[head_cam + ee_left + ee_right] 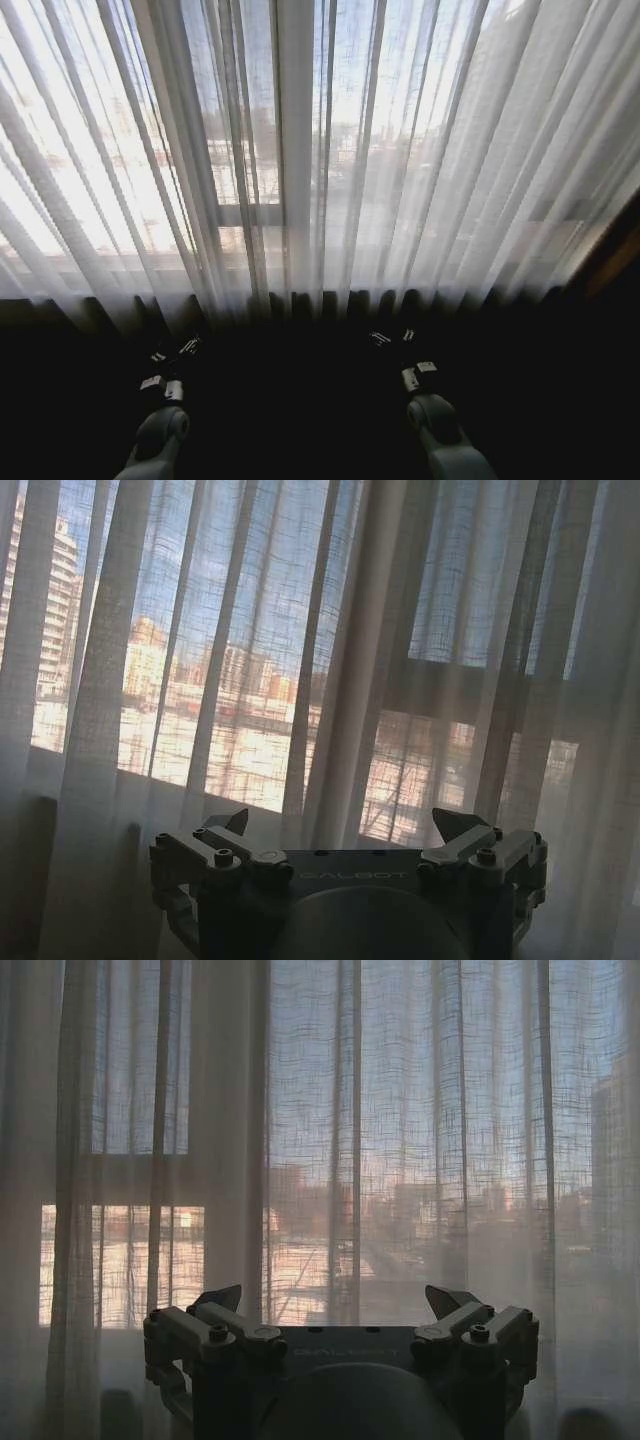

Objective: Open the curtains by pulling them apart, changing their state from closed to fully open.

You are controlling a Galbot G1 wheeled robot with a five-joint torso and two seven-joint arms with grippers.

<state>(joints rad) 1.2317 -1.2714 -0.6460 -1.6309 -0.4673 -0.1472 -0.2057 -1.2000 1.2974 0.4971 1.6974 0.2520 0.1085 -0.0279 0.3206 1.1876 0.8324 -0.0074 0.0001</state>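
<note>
Curtains [330, 150] closed, hanging ahead of and above both end effectors, not touching either; left end effector [340, 825] and right end effector [340, 1300] low, well apart, both released, gripping nothing.

The curtains [400, 150] run past every edge; their hems vanish into shadow.

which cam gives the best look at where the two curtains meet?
Head view: both curtains hang closed across the whole window, meeting near the centre frame bar. Left wrist view shows pleats over that bar behind the open left claw; right wrist view, flatter fabric behind the open right claw.
</note>
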